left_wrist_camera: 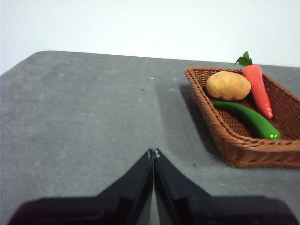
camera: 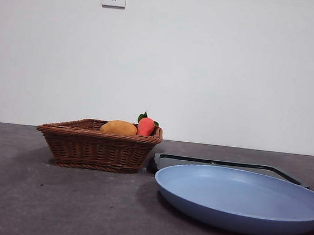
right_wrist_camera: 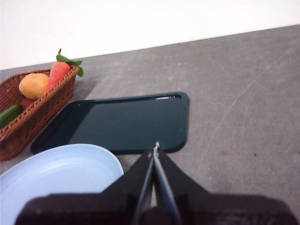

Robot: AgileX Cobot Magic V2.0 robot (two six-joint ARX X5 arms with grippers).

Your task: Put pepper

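The glossy dark-green pepper [left_wrist_camera: 248, 119] lies inside the brown wicker basket [left_wrist_camera: 236, 149], beside a yellow-orange oval item [left_wrist_camera: 228, 85] and a red-orange item with green leaves [left_wrist_camera: 258, 87]. In the right wrist view only its end [right_wrist_camera: 9, 114] shows in the basket [right_wrist_camera: 33, 119]. In the front view the basket [camera: 97, 148] hides the pepper. My left gripper [left_wrist_camera: 153, 152] is shut and empty above bare table, apart from the basket. My right gripper [right_wrist_camera: 155, 146] is shut and empty in front of the near edge of the dark tray [right_wrist_camera: 122, 122].
A blue plate [camera: 241, 198] sits at the front right, with the dark tray [camera: 225, 165] behind it, next to the basket. The plate also shows in the right wrist view [right_wrist_camera: 51, 180]. The grey table [camera: 36, 200] spreads left of the basket.
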